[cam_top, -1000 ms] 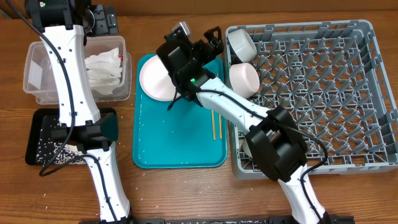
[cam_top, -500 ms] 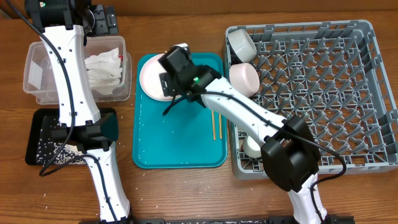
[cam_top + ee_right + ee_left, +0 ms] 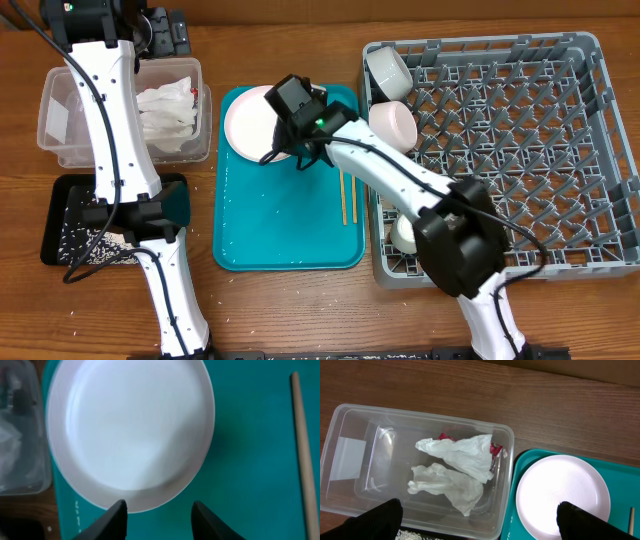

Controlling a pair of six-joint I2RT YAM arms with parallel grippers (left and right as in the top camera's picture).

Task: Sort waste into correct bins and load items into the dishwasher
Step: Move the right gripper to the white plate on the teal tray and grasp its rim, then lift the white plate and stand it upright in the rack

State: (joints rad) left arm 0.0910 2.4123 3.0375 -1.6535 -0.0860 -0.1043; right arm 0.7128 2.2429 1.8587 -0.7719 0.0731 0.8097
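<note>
The right jaws are closing, with nothing between them. They hover low over the near rim of the small white plate (image 3: 130, 430). In the wrist view, that rim curves across the gap between the two dark fingertips (image 3: 117, 519); I cannot tell if either tip touches it. The plate lies on the teal tray (image 3: 250, 460), ahead of the jaws. Off to one side, well apart from the plate, a wooden chopstick (image 3: 301, 450) lies on the same tray. On the other side, just beyond the tray's edge, is a blurred corner of the clear tub (image 3: 20, 435).

From overhead, the right arm (image 3: 380, 175) reaches across the tray to the plate (image 3: 245, 125). The chopsticks (image 3: 345, 200) lie under the arm behind the jaws. Farther back is the grey dish rack (image 3: 520, 140), with three white bowls (image 3: 393, 125) along its tray-side edge.

The left jaws are spread wide and empty, and hang above the clear tub (image 3: 395, 414). Two crumpled napkins (image 3: 462, 455) with a red wrapper under them lie in the tub, ahead and between the tips. The plate (image 3: 562, 497) sits by the right-hand tip.

Near the base of the left arm, the black tray (image 3: 70, 195) holds scattered rice grains (image 3: 80, 245) and rests on the wooden worktop (image 3: 300, 310).
</note>
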